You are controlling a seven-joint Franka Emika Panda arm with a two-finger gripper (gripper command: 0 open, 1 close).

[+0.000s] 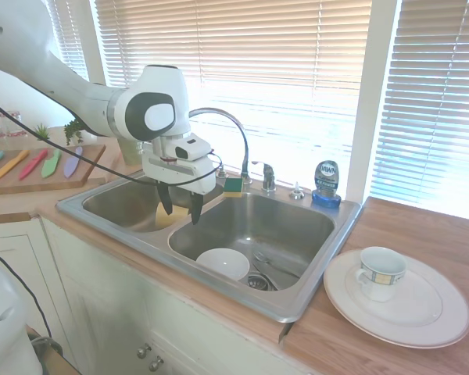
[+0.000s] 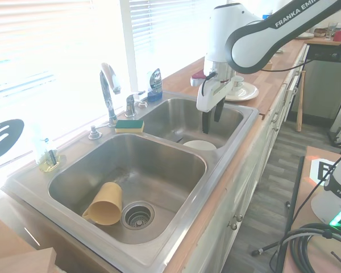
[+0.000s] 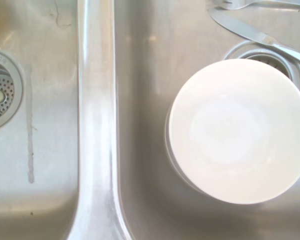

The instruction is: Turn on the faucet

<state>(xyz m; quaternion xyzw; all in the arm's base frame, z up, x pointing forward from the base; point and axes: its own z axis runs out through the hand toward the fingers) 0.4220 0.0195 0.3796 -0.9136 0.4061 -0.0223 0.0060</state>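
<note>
faucet, spout arching toward sink

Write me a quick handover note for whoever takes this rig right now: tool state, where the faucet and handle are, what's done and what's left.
Tool: open, empty, pointing down over the divider between the two sink basins, above the white bowl.
Faucet: at the back rim of the sink, gooseneck spout arching up; its lever handle stands just beside the base, near the sponge and the blue soap bottle.
Done: nothing on the faucet; tool is clear of the handle and no water is visibly running.
Left: move back to the lever, engage it, turn the water on.
</note>
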